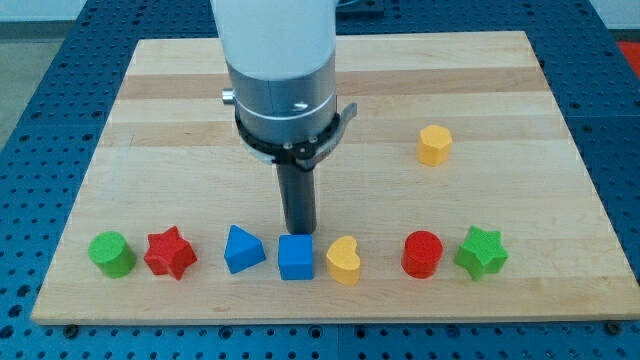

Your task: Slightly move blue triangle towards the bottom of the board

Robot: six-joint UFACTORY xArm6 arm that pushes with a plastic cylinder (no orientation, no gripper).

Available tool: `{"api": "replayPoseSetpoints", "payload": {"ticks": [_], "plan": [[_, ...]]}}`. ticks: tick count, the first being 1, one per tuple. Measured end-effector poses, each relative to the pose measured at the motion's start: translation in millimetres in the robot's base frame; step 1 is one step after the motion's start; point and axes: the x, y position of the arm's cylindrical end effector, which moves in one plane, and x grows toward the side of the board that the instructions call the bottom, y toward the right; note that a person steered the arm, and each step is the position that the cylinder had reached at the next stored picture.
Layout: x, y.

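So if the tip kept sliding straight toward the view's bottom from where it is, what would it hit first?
Most likely the blue cube: my tip sits just above it in the view. The blue triangle lies off to the view's left, out of that line.

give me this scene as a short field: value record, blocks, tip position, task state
board: wooden board on a blue perforated table
bottom row, view's left to right: green cylinder, red star, blue triangle, blue cube, yellow heart, red cylinder, green star
apart from row: yellow hexagon, toward the view's upper right
my tip: just above the blue cube, up and right of the blue triangle
task state: tip not on the blue triangle
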Motion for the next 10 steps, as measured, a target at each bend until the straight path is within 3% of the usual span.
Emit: {"api": "replayPoseSetpoints", "payload": {"ticks": [1,6,7,10], "plan": [[-29,10],[-36,-27],[-30,-61],[-2,-70]]}}
